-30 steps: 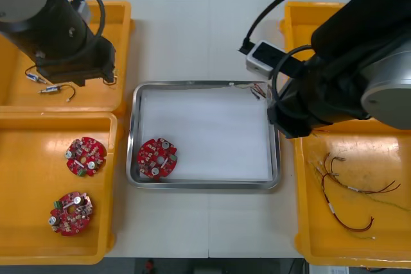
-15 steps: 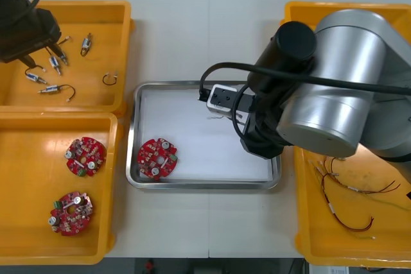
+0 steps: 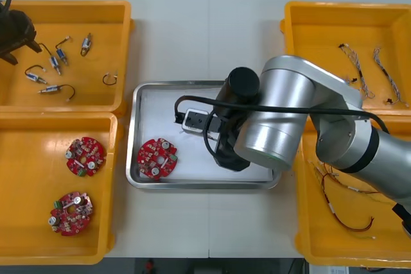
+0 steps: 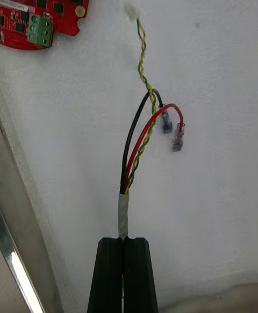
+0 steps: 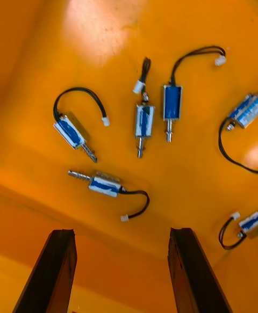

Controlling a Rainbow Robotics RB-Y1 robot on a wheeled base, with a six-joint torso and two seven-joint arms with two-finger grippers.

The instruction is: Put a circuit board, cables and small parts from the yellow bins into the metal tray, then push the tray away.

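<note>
My right gripper (image 4: pixel 124 240) is shut on the taped middle of a red, yellow and black cable (image 4: pixel 141 146). The cable's loose ends lie on the white inside of the metal tray (image 3: pixel 135 133). A round red circuit board (image 3: pixel 157 157) lies in the tray's near left corner, and its edge (image 4: pixel 37 1) lies beyond the cable's tip. In the front view my right arm (image 3: pixel 270 126) covers the tray's middle and hides the gripper. My left gripper (image 5: pixel 122 232) stands open above several small metal parts (image 5: pixel 144 122) in the far left yellow bin (image 3: pixel 96 104).
Two more circuit boards (image 3: pixel 85 156) (image 3: pixel 70 212) lie in the near left bin. Red and black cables (image 3: pixel 350 190) lie in the near right bin, and thin cables (image 3: pixel 372 68) in the far right bin. My left arm (image 3: pixel 14 33) shows at the far left edge.
My right arm has swung left from the right bins to over the tray, carrying the cable with it. My left arm has drawn back to the far left, uncovering the small parts.
</note>
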